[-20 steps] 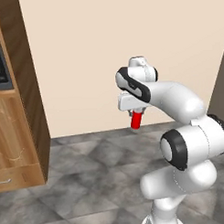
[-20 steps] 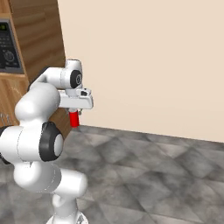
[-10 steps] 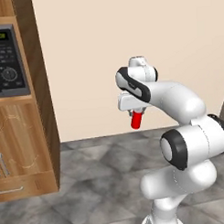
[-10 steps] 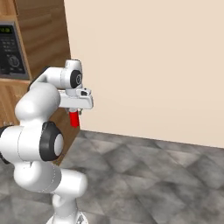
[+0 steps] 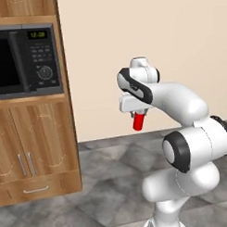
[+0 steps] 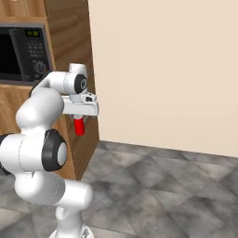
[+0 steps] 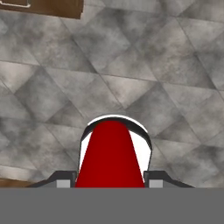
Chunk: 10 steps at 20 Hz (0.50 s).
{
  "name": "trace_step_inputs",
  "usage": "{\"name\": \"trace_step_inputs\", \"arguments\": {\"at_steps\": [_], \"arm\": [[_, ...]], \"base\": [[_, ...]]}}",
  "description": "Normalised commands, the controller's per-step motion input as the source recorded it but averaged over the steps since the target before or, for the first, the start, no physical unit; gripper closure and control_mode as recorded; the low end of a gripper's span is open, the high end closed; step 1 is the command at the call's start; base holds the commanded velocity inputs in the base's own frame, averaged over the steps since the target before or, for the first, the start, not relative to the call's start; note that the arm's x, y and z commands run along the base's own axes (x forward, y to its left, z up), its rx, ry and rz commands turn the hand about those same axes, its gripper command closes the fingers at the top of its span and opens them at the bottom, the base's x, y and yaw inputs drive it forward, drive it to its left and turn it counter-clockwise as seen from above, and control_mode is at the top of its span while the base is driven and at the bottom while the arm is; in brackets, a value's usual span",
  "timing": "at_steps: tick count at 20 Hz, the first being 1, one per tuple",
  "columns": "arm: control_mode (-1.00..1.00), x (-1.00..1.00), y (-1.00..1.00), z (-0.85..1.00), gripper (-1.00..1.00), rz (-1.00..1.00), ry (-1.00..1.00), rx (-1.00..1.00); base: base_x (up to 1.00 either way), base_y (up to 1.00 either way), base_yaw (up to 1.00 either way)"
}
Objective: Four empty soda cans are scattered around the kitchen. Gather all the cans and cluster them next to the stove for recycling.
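Red soda can [image 5: 139,122] hangs upright from my gripper [image 5: 139,115], clamped between the jaws and carried high above the grey tiled floor [image 6: 176,186]; in the hand view the can [image 7: 110,155] sits centred between the finger tips, so I judge the grip square. I am in the carrying step, with the wooden cabinet [image 5: 38,150] and its black microwave [image 5: 21,60] to my left and no stove in sight; I reckon the job is to keep the jaws closed and the wrist level while the base drives. A light empty can could slip if I jolt; I would hold the arm tucked in, clear of the cabinet corner, and lower only once the stove's counter is under the hand.
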Motion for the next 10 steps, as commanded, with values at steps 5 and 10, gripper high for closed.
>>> {"name": "trace_step_inputs", "arguments": {"at_steps": [5, 10], "arm": [[1.00, 0.00, 0.00, 0.00, 1.00, 0.00, 0.00, 0.00], [1.00, 0.00, 0.00, 0.00, 1.00, 0.00, 0.00, 0.00]], "base": [[0.17, 0.73, -0.03], [0.16, 0.80, -0.03]]}}
